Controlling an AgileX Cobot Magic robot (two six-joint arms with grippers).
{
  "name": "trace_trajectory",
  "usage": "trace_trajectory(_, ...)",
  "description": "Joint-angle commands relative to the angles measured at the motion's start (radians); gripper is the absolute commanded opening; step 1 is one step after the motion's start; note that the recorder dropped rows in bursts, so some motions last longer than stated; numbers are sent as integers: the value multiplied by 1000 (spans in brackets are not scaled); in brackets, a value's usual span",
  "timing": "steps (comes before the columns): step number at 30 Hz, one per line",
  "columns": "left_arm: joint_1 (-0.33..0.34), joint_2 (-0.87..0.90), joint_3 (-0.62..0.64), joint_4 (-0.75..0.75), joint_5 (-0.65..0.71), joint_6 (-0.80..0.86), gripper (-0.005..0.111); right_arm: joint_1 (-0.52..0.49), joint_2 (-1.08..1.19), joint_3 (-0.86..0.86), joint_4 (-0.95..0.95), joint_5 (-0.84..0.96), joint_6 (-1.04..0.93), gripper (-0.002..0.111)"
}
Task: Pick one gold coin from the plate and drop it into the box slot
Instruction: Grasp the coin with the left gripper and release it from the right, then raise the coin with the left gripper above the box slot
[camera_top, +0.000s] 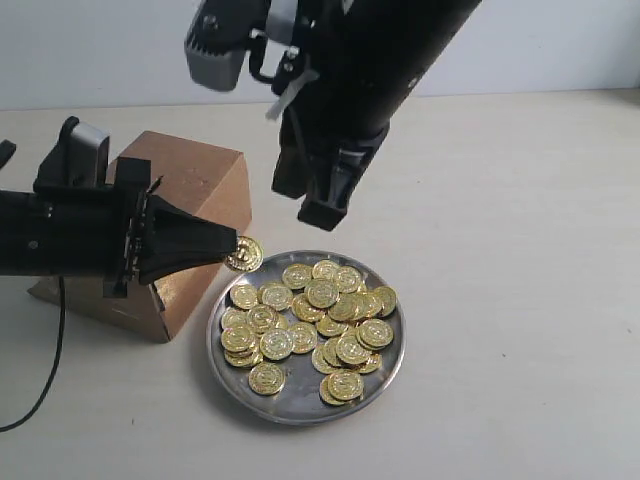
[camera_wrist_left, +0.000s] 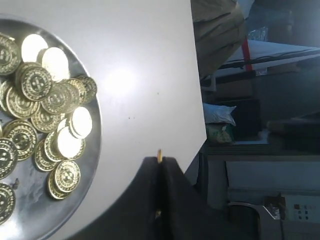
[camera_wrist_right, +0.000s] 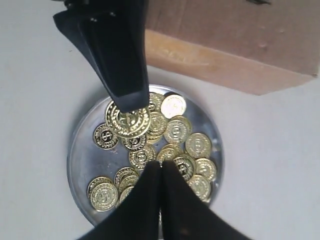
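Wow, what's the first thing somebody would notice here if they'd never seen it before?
The shiny heap of gold coins piled in the silver plate, low in the middle of the exterior view, grabs the eye first. Next comes the left gripper, its jaws pinched on a single coin held over the plate's rim, right beside the brown box. The right gripper hangs above the plate with its jaws shut.
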Motion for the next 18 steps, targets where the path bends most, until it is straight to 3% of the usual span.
trace_trajectory(1,-7,-94,-5,19,-20,-44,0,-1,-86,-9,-63,56,150,0)
trace_trajectory(7,-5,-247,-27,137,-168,-129,0,-1,-157,-9,-97,148,249,0)
trace_trajectory(15,-5,-404,-179,622,-461,-403,0,-1,-232,-9,-97,193,338,0)
trace_trajectory(18,-5,-411,-231,810,-507,-478,0,-1,-255,-9,-93,193,354,0)
